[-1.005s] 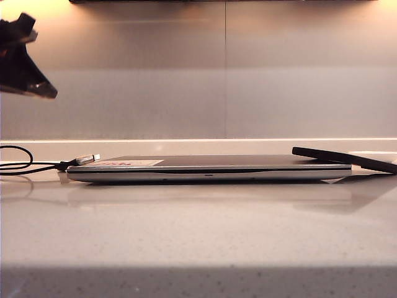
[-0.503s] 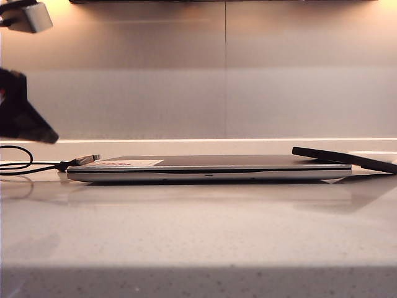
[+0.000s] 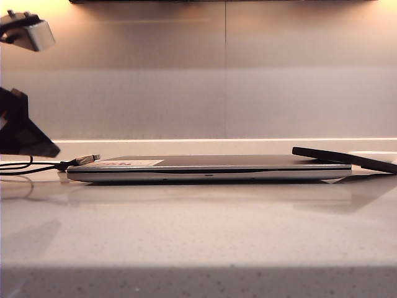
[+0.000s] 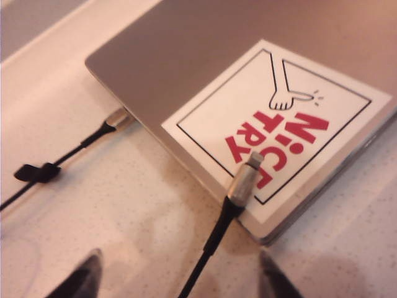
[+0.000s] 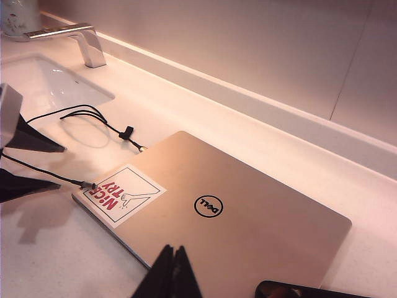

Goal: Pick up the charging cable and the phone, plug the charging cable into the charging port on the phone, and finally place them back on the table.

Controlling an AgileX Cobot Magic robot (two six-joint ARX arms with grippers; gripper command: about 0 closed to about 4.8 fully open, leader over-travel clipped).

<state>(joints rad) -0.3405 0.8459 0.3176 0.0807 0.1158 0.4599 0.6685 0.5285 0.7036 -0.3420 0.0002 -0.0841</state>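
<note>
Your left gripper (image 4: 177,282) hangs low at the exterior view's left edge with its jaws spread wide and nothing between them, while your right gripper (image 5: 174,273) hovers pressed closed, empty.

Speckled table (image 3: 198,236); laptop (image 3: 208,167) flat on it; charging cable (image 4: 211,239) trailing alongside.

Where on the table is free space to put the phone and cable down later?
Free: the wide strip of table in front of the laptop. Crowded: left of the laptop, where the charging cable lies under the open left hand, and right, by the phone.
</note>
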